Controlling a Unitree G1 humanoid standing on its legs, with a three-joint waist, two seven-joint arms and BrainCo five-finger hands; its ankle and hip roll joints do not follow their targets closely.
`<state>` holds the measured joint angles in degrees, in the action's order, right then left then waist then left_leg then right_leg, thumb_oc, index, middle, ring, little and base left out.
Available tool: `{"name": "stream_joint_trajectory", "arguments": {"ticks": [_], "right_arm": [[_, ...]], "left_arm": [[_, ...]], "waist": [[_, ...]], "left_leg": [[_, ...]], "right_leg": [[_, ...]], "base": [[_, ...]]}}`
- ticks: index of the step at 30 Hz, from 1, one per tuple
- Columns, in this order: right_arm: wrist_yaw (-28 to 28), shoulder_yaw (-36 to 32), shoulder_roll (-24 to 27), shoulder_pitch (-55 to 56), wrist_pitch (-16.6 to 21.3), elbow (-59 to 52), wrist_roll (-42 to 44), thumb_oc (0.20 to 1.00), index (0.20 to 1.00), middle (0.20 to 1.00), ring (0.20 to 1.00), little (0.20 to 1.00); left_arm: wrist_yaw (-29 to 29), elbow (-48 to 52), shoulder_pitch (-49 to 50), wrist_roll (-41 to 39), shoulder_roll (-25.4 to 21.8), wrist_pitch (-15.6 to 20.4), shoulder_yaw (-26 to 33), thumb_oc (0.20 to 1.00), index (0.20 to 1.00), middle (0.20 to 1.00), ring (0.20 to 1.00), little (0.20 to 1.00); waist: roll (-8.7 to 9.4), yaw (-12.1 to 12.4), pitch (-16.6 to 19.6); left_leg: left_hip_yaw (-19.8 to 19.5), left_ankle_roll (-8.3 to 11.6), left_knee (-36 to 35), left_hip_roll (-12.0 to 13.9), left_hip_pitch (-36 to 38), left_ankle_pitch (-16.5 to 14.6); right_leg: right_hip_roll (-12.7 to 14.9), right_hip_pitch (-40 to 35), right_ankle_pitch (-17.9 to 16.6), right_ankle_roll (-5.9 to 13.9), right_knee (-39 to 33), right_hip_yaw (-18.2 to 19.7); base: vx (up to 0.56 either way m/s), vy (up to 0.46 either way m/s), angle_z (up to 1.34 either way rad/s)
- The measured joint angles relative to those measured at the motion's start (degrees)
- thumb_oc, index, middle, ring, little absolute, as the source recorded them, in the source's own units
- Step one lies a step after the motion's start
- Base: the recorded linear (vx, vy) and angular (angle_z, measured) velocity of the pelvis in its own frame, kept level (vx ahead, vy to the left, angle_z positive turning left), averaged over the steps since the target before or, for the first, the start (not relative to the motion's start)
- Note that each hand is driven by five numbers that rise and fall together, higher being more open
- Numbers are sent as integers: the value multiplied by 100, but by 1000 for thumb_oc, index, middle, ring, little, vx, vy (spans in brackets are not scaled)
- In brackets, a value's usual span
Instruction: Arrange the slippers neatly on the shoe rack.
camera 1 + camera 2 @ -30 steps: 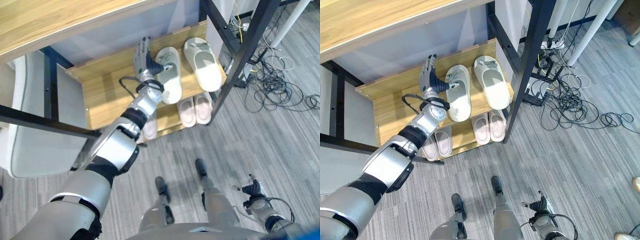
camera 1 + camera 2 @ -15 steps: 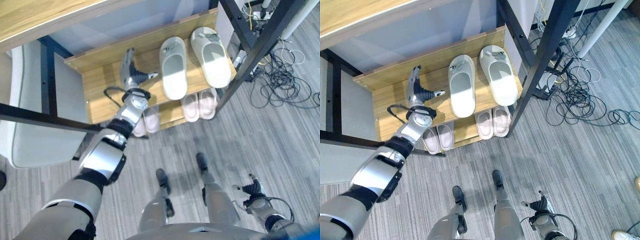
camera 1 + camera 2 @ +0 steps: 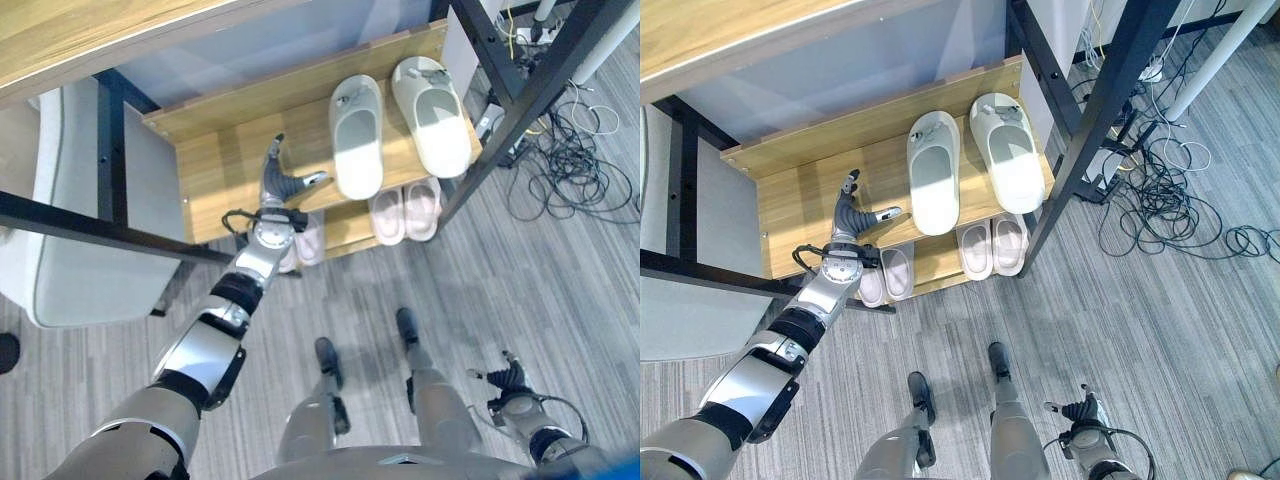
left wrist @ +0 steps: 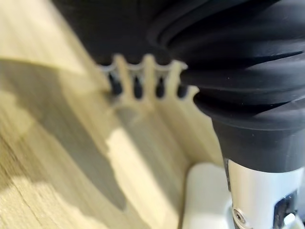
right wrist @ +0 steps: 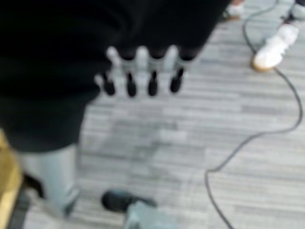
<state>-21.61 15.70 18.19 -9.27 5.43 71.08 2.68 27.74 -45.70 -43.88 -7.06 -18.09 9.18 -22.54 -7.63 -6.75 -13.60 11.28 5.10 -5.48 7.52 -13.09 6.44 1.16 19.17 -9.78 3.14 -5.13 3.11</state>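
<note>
Two pale green slippers (image 3: 934,170) are lying side by side, toes toward the back, on the right half of the top shelf of the wooden shoe rack (image 3: 790,200). The left hand (image 3: 848,215) is hovering over the bare left part of that shelf, just beside the nearer slipper, its fingers stretched straight and its thumb sticking out toward the slipper, holding nothing. Two pairs of pink slippers (image 3: 993,246) are sitting on the lower shelf. The right hand (image 3: 509,381) is hanging low by the grey floor (image 3: 1160,340), fingers loosely spread and holding nothing.
</note>
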Motion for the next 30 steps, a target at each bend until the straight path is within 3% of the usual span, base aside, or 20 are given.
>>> {"name": "stream_joint_trajectory", "arguments": {"ticks": [5, 10, 30], "right_arm": [[-2, 10, -4, -4, 51, 26, 0, 1000, 1000, 1000, 1000, 1000], [-7, 13, -3, -16, 78, 38, 0, 1000, 1000, 1000, 1000, 1000], [-110, 54, -6, -56, 124, 75, -9, 1000, 1000, 1000, 1000, 1000]], "left_arm": [[-5, 298, 100, 772, 7, -98, -561, 1000, 1000, 1000, 1000, 1000], [11, 400, 100, 1560, 88, -127, -905, 1000, 1000, 1000, 1000, 1000], [238, 383, -48, 1779, 410, -242, -955, 1000, 1000, 1000, 1000, 1000]], "waist": [[180, -22, 93], [212, -24, 110], [331, -157, 173]], "left_leg": [[-13, 0, 2, -9, 0, 1], [-19, -8, 2, -21, -1, 7], [-27, -11, 3, -44, -14, 9]], "right_leg": [[-14, 1, 2, 8, 7, -12], [0, 0, 10, 18, 7, -14], [17, 15, 17, 28, 16, -13]], "base": [[0, 0, 0], [0, 0, 0], [0, 0, 0]]}}
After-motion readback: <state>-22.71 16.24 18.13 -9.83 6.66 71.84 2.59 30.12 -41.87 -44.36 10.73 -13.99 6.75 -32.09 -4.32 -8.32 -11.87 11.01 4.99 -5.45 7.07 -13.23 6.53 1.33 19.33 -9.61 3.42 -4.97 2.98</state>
